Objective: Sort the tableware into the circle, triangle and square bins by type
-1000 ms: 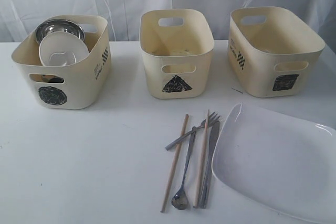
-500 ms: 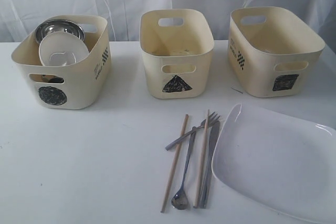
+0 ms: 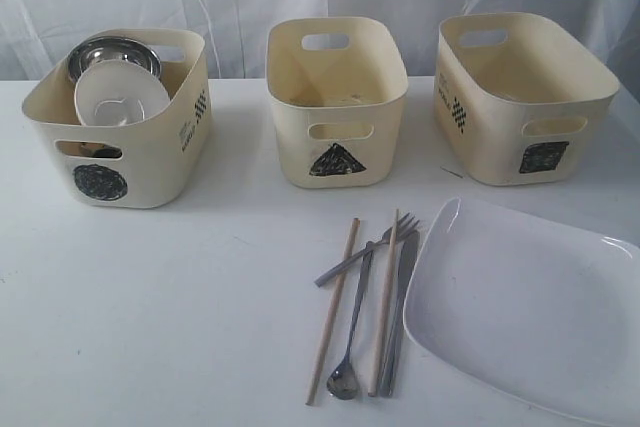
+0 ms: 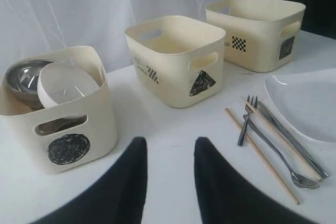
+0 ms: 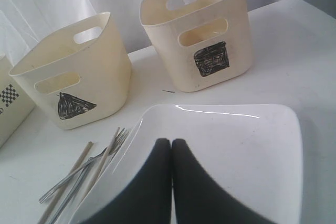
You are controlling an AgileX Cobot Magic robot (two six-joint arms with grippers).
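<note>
Tableware sort: bowls in the circle bin, cutlery and plate on the table, both grippers empty.

L gripper (image 4: 169, 144): fingers apart w/ a clear gap, nothing between them, held above bare table (image 3: 180, 307) in front of circle bin (image 3: 130, 162). R gripper (image 5: 171, 142): fingers pressed together, no grip on anything, poised over the white square plate (image 3: 530, 317). Circle bin holds steel bowl (image 3: 112, 51) at the back and white bowl (image 3: 120, 95) tilted against it. Triangle bin (image 3: 335, 97) stands at ctr, square bin (image 3: 520, 97) at right. Chopsticks (image 3: 332, 309), spoon (image 3: 350, 337), fork (image 3: 365, 252) and knife (image 3: 400, 307) lie bunched just left of the plate; fork crosses the others at an angle.
</note>
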